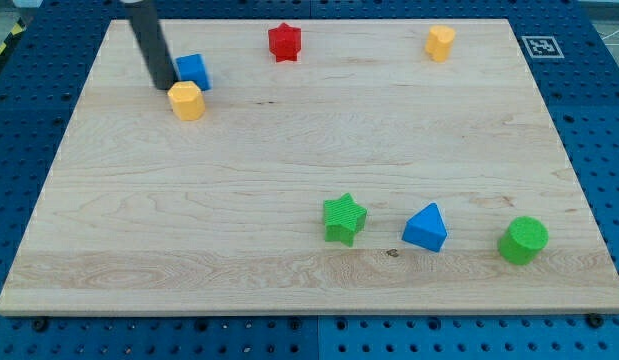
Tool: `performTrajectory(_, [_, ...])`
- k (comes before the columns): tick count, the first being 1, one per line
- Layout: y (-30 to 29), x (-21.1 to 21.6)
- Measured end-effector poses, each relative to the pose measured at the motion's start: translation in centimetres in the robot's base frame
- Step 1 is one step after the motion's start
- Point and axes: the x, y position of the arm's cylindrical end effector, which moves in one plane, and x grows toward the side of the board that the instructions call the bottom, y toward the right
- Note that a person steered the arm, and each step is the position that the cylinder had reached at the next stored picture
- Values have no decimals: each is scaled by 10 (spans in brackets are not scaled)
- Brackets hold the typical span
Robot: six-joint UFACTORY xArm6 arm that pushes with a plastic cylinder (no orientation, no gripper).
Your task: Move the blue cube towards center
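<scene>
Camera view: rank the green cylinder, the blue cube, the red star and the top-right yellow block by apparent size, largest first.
1. green cylinder, though it lies nearer the view's bottom, perhaps nearer the camera.
2. blue cube and red star: too alike to rank.
3. yellow block, slightly smaller.

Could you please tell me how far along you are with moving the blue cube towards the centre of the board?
Nothing looks done: the blue cube sits near the view's top left, far from the board's centre. In hand: my tip rests at the cube's left side, with the yellow block just below it. Left: the whole push towards the view's lower right.
</scene>
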Motion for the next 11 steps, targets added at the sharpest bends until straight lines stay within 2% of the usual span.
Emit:
performTrajectory(1, [45, 0])
performTrajectory(2, [30, -2])
performTrajectory(3, [11, -25])
performTrajectory(4, [18, -42])
performTrajectory(5, [85, -37])
performTrajectory(6, [163, -10])
performTrajectory(7, [172, 60])
performTrajectory(8, [172, 106])
performTrajectory(9, [178, 104])
performTrajectory(10, [213, 78])
performTrajectory(11, [283, 90])
